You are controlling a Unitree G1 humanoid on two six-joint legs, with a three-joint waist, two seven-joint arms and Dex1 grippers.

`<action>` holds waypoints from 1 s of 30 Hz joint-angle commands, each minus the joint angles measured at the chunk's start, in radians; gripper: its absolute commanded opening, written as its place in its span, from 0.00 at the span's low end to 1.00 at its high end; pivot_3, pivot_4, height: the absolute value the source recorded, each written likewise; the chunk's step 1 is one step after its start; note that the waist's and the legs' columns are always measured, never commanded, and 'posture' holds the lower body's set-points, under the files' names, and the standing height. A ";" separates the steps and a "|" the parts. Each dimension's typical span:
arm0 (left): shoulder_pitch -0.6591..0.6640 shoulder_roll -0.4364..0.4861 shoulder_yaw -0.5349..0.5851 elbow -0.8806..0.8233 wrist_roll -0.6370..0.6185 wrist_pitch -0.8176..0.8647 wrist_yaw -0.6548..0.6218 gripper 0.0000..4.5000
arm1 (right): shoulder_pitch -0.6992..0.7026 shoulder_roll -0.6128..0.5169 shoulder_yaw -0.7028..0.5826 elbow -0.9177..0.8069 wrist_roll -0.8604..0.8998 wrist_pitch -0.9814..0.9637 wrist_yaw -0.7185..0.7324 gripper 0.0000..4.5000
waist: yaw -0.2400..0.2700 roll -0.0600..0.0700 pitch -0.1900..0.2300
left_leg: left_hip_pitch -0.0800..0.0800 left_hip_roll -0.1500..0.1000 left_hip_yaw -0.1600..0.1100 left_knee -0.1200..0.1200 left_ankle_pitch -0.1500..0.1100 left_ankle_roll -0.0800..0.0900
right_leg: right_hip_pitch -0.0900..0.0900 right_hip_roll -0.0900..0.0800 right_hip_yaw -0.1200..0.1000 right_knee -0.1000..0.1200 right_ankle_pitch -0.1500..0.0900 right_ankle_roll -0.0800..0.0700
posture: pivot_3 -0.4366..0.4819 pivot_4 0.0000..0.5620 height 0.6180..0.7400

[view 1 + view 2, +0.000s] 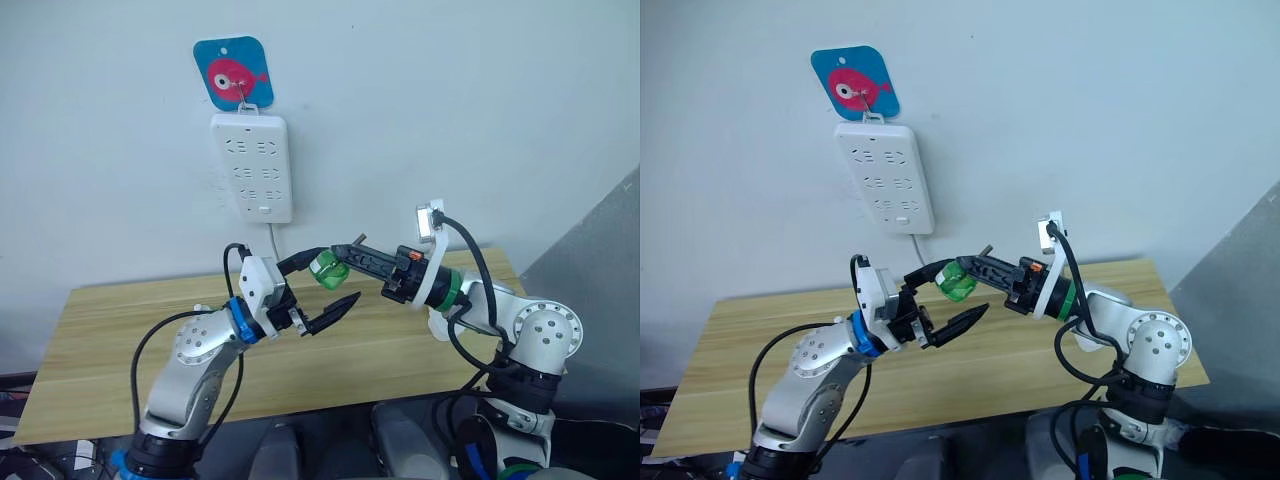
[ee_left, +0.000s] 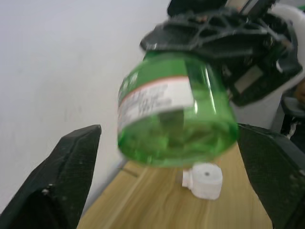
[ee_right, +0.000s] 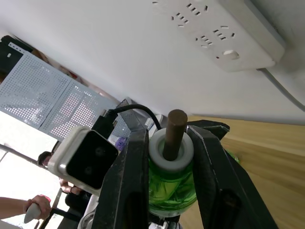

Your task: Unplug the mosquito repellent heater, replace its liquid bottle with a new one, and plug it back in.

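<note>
My right gripper (image 1: pixel 338 260) is shut on a green liquid bottle (image 1: pixel 327 268), held in the air above the table. In the right wrist view its fingers (image 3: pixel 128 176) clamp the bottle's white collar (image 3: pixel 155 150), and a brown wick (image 3: pixel 174 129) sticks out. My left gripper (image 1: pixel 340 277) is open, one finger above and one below the bottle's base, apart from it. In the left wrist view the green liquid bottle (image 2: pixel 176 109) hangs between those fingers (image 2: pixel 66 176). The white mosquito repellent heater (image 2: pixel 205 180) lies on the wooden table beneath.
A white power strip (image 1: pixel 251 167) hangs on the wall under a blue fish hook (image 1: pixel 233 72), its cable running down behind the wooden table (image 1: pixel 120 340). A person's hand (image 3: pixel 28 210) shows in the right wrist view's background.
</note>
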 commanded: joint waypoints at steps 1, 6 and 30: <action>0.049 0.100 0.050 -0.001 -0.018 0.056 -0.061 1.00 | 0.024 -0.137 0.101 -0.077 -0.117 -0.124 0.070 0.19 | 0.000 0.000 0.000 | 0.000 0.000 0.000 0.000 0.000 0.000 | 0.000 0.000 0.000 0.000 -0.001 0.001 | 0.36 0.25 0.90; 0.088 0.197 0.060 0.044 0.047 -0.005 -0.120 1.00 | 0.136 -0.354 0.447 -0.055 -0.527 -0.505 0.208 0.19 | 0.004 0.000 0.000 | 0.000 0.001 0.000 -0.002 0.000 0.000 | -0.001 0.000 -0.001 -0.002 -0.002 0.003 | 0.38 0.27 0.90; 0.157 0.152 0.094 -0.106 0.021 0.150 0.055 1.00 | 0.058 -0.190 0.547 0.934 -1.113 -1.349 0.212 0.19 | 0.026 -0.001 0.000 | 0.001 0.001 0.001 -0.001 0.000 0.000 | 0.001 -0.001 0.000 -0.004 0.003 -0.002 | 0.43 0.27 0.90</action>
